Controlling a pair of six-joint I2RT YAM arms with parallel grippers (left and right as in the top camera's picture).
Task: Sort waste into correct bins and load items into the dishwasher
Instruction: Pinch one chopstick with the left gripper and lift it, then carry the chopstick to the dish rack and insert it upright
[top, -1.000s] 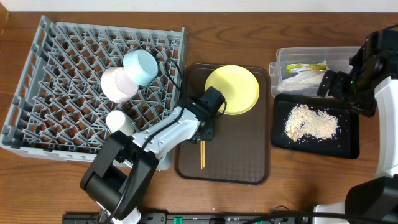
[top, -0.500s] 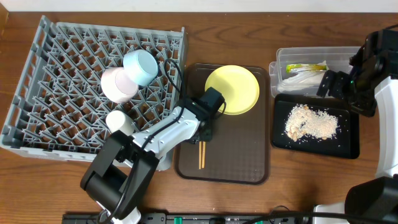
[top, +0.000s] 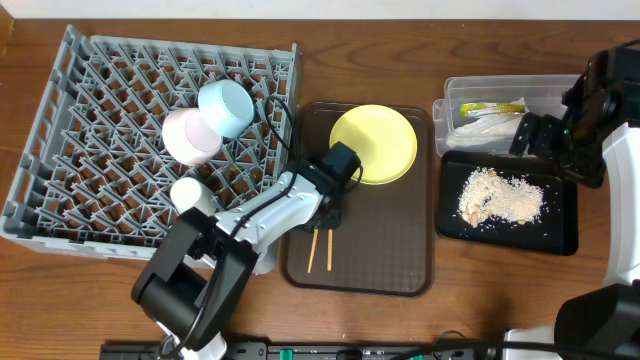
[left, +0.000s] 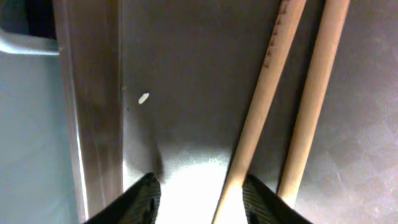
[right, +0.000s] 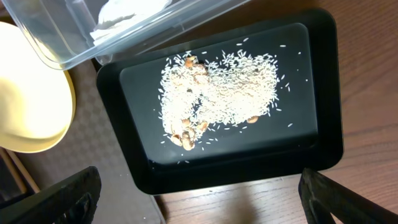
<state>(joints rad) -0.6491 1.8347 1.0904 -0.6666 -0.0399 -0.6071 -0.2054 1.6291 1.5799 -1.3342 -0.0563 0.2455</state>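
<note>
Two wooden chopsticks (top: 318, 249) lie slightly splayed on the dark brown tray. In the left wrist view one chopstick (left: 264, 99) runs between my open left gripper's (left: 202, 202) fingers, close to the right one. The other chopstick (left: 314, 106) lies just outside. The left gripper (top: 325, 216) is low over their upper ends. The pale yellow plate (top: 373, 143) rests on the same tray. The white bowl (top: 190, 137) and light blue bowl (top: 227, 107) sit in the grey dish rack (top: 90, 150). My right gripper (right: 205, 205) is open and empty above the black tray (right: 323, 93).
The dark brown serving tray (top: 400, 262) lies mid-table. The clear tub (top: 548, 92) at back right holds the green-and-yellow wrapper (top: 490, 107) and white paper (top: 485, 126). The black tray (top: 560, 235) holds food scraps (top: 498, 195). The right arm hangs over both bins.
The chopsticks, which lay together as one line, now lie apart, the left one shifted left. The left gripper has barely moved. The right arm is still.
</note>
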